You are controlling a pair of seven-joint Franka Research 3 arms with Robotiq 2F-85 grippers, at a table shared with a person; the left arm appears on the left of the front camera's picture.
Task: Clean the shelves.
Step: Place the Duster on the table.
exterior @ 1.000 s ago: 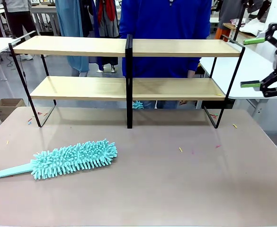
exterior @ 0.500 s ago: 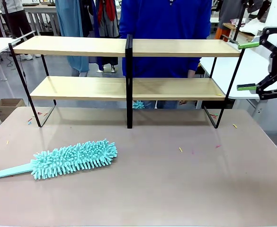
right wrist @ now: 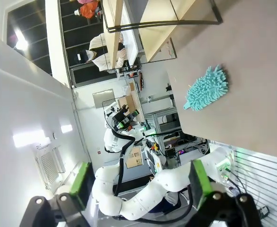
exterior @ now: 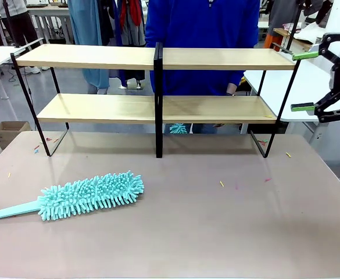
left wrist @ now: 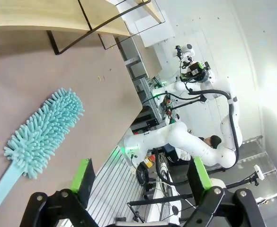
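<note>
Beige tabletop [exterior: 216,232] holds the shelves [exterior: 156,58] at its far edge, near-bare boards — a rigid frame I wouldn't grip. Duster [exterior: 91,196] lies front-left, soft and light; I'd pinch its stiff handle. Right gripper [exterior: 303,81] spread, empty; left gripper [left wrist: 140,177] spread too.

tabletop [exterior: 216,232]: beige-brown, broad, lying below and to the left of the right gripper [exterior: 303,81], which hangs wide open past the table's right rear corner.
shelves [exterior: 158,107]: stand on the tabletop's rear part, black feet on the surface; their right end is just beside the right gripper; the boards are bare.
duster [exterior: 91,195]: teal, fluffy, flat on the tabletop, well apart from the right gripper, handle pointing away from it.
scraps [exterior: 221,183]: small coloured bits scattered on the tabletop, some below the right gripper's side.
</note>
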